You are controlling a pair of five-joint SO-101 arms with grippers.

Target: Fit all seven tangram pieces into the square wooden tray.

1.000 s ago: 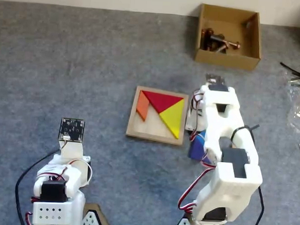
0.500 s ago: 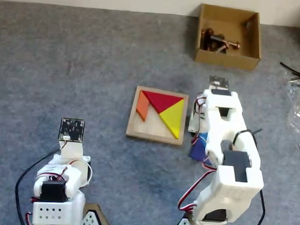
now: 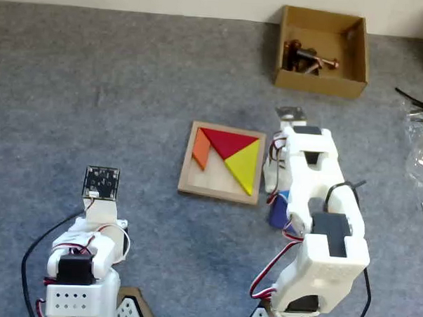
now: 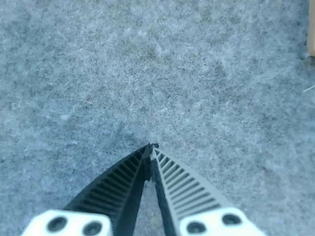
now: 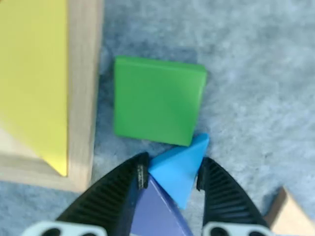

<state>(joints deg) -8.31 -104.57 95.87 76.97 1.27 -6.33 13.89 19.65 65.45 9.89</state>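
The right gripper [image 5: 171, 169] pinches a light blue triangle [image 5: 179, 164] just right of the wooden tray [image 3: 215, 195]. A green square [image 5: 157, 101] lies just beyond it on the far side. A red triangle [image 3: 228, 142], a yellow triangle [image 3: 245, 165] and an orange piece [image 3: 200, 149] lie in the tray. The left gripper [image 4: 151, 147], fingers pressed together, hangs over the carpet [image 4: 147, 59] at near left.

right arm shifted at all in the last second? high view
Yes. Against the wooden tray, the right arm swung its wrist end slightly away from the tray, then back toward the tray's right edge, ending a little nearer than a second ago.
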